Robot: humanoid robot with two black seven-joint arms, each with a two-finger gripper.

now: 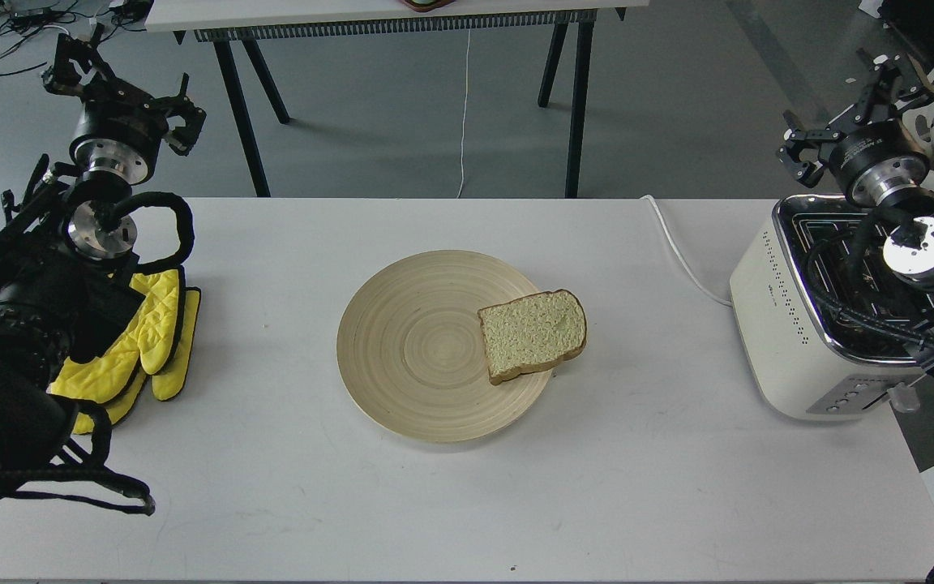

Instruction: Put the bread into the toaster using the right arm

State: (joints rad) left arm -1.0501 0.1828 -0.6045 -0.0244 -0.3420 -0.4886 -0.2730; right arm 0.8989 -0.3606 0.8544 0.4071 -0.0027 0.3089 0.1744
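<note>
One slice of pale bread (533,334) with a brown crust lies flat on the right side of a round wooden plate (410,357), its edge overhanging the rim. The cream-white toaster (791,332) with a chrome top stands at the table's right edge, partly covered by my right arm. My right gripper (840,118) hangs above the toaster's far end, open and holding nothing, well to the right of the bread. At the far left, my left gripper (125,81) is raised beyond the table's back edge, open and empty.
Yellow oven mitts (147,341) lie on the white table (272,487) under my left arm. The toaster's white cord (682,255) runs over the table's back right. A second table's black legs (244,122) stand behind.
</note>
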